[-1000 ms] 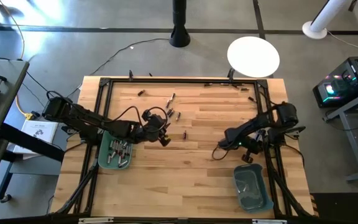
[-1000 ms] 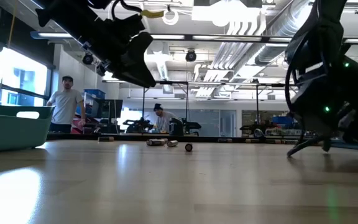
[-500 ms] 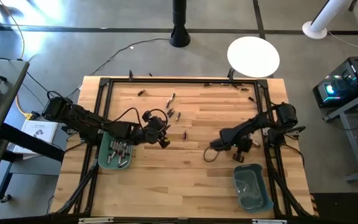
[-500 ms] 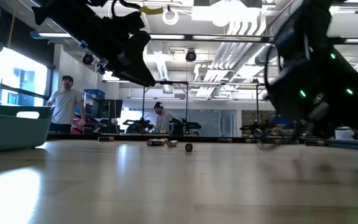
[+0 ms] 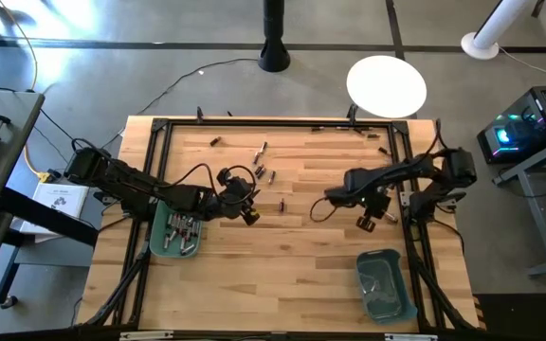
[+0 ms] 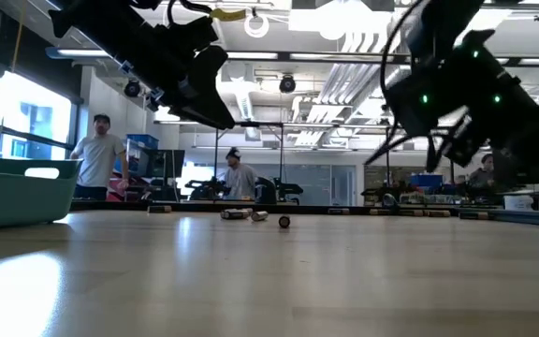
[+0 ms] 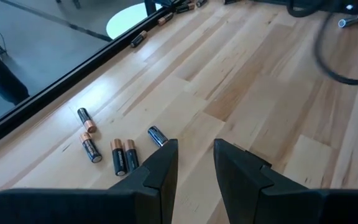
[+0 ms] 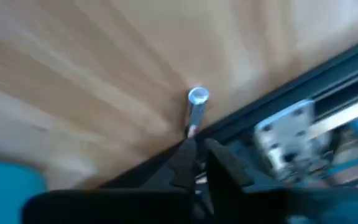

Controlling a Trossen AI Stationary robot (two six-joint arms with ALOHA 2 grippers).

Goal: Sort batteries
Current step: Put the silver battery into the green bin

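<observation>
Several batteries lie loose on the wooden table: one at mid table, a cluster farther back, and others near the far rail. My left gripper hangs open above the table next to the left teal bin. Dark coppery batteries lie just ahead of its fingers. My right gripper is raised near the table's right rail, beyond the right teal bin, and is nearly shut, holding nothing. My right gripper has a silvery battery just beyond its two fingertips, coming steeply from above. The battery lies on the table beyond the fingers with its bright end cap free.
The left teal bin holds several batteries. A black frame rail runs along the table's right side close to my right gripper. A cable loop hangs from the right arm. People stand in the room behind the table.
My right gripper has lifted off the table top and drawn a little toward the far edge. My left arm has kept still.
</observation>
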